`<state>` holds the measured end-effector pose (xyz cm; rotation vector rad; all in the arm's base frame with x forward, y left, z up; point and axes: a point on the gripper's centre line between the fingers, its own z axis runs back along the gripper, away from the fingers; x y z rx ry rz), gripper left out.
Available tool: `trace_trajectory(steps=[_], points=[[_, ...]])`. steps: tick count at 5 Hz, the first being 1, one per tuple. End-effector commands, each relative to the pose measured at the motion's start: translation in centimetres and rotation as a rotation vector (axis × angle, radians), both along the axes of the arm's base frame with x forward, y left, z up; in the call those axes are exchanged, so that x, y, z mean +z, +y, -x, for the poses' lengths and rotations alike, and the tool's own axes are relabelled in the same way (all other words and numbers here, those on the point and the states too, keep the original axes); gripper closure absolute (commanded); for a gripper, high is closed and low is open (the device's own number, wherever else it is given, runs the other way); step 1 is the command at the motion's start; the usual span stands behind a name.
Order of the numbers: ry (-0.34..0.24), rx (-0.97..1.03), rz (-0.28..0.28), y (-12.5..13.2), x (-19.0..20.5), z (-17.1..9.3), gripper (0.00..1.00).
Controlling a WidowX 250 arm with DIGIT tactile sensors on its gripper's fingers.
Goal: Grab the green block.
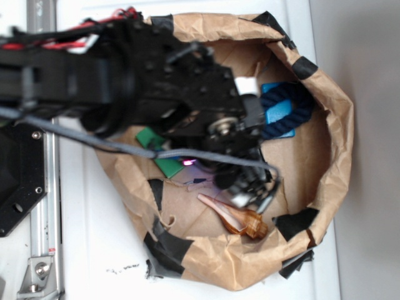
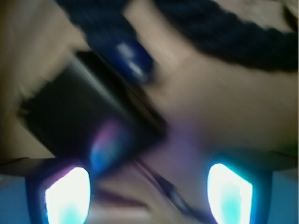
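Green block (image 1: 164,154): lies partly under the arm, just left of the gripper (image 1: 250,190).
Long axis: upper left to lower right.
Gripper: fingers apart, holding nothing.

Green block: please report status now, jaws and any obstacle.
Gripper jaws apart, holding nothing. Green block partly under the arm, ungrasped. Black wallet and dark rope close by.
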<state>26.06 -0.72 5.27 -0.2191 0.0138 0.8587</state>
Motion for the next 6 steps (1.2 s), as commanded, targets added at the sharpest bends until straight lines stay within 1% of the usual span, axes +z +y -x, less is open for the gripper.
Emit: trace_trajectory(steps=[1,2,3,4,6], points=[[-0.253,-0.084,-0.062,2.2,9.4,-2.8,0.00],[-0.249,-0.019,-0.053,2.6,8.6,-1.5,0.00],[-0.195,0.000,-0.060,3.2,6.2,1.7,0.00],[-0.150,-0.002,-0.066,4.0,4.2,3.2,0.00],[-0.097,-0.004,-0.089,5.0,2.4,4.3,0.00]])
